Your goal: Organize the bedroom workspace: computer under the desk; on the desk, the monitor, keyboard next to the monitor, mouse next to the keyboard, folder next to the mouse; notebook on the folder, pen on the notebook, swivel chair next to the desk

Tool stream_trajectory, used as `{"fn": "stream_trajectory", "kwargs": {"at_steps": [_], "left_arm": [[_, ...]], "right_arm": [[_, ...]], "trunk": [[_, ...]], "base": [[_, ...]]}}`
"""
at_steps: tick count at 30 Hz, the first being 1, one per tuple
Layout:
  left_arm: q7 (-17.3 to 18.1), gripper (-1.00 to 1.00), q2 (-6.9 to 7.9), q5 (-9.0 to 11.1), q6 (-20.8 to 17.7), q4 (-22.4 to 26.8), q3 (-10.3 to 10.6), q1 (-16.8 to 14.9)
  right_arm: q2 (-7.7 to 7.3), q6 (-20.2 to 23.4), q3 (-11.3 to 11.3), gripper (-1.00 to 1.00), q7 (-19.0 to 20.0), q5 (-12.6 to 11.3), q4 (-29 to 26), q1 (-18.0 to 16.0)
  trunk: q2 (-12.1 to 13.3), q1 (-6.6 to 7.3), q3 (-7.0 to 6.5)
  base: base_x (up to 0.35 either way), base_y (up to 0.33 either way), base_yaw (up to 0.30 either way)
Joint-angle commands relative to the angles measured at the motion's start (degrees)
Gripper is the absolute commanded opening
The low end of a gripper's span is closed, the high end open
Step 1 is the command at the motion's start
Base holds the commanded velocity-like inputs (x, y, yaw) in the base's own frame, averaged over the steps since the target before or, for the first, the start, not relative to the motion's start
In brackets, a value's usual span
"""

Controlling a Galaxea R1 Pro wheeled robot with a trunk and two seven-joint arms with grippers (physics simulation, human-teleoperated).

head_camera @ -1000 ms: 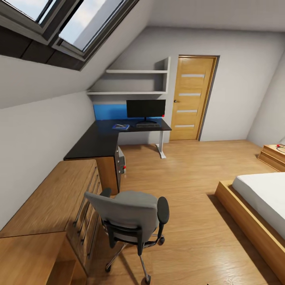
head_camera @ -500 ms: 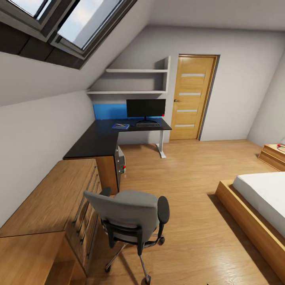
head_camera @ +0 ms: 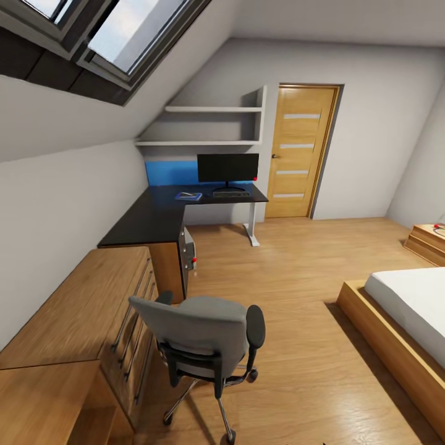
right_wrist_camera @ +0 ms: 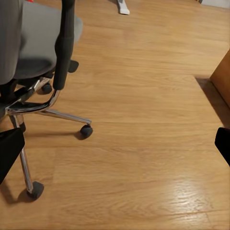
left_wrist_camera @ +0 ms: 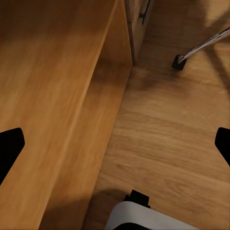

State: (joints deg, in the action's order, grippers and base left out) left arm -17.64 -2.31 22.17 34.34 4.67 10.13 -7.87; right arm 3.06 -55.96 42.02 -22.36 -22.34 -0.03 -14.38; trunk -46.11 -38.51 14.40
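Head view: glossy black L-shaped worktop [head_camera: 154, 213] sits mid-frame left under the sloped wall. On it, the wide black flat monitor [head_camera: 227, 169] stands at the back, the slim keyboard [head_camera: 230, 194] just in front of its foot, and the flat bright-blue folder [head_camera: 188, 197] to the left of the keyboard with something pale on top, too small to tell notebook from pen. Mouse not resolvable. Pale grey tower computer [head_camera: 189, 250] with red button stands under the worktop by the drawer unit, so it's already where the task wants it.

Grey upholstered swivel chair [head_camera: 204, 343] with chrome base is low centre, beside the light wooden dresser [head_camera: 74, 309], well apart from the worktop. Looks like the one step left.

Wrist views: left fingers [left_wrist_camera: 10, 148] and right fingers [right_wrist_camera: 9, 148] spread wide at frame edges, empty, aimed at the floor.
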Motion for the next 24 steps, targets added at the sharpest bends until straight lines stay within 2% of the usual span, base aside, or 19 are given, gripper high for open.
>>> {"fn": "stream_trajectory", "kwargs": {"at_steps": [1,24], "left_arm": [[-0.4,1.00,0.00,0.2,0.1,0.0,0.5,0.0],[-0.5,1.00,0.12,0.4,0.0,0.2,0.5,0.0]], "right_arm": [[0.02,-0.1,0.5,1.00,-0.3,-0.2,0.0,0.0],[-0.03,-0.1,0.4,1.00,-0.3,-0.1,-0.1,0.0]], "trunk": [[-0.5,-0.23,0.26],[-9.7,-5.29,4.39]], "base": [[0.000,0.000,0.000],[0.000,0.000,0.000]]}}
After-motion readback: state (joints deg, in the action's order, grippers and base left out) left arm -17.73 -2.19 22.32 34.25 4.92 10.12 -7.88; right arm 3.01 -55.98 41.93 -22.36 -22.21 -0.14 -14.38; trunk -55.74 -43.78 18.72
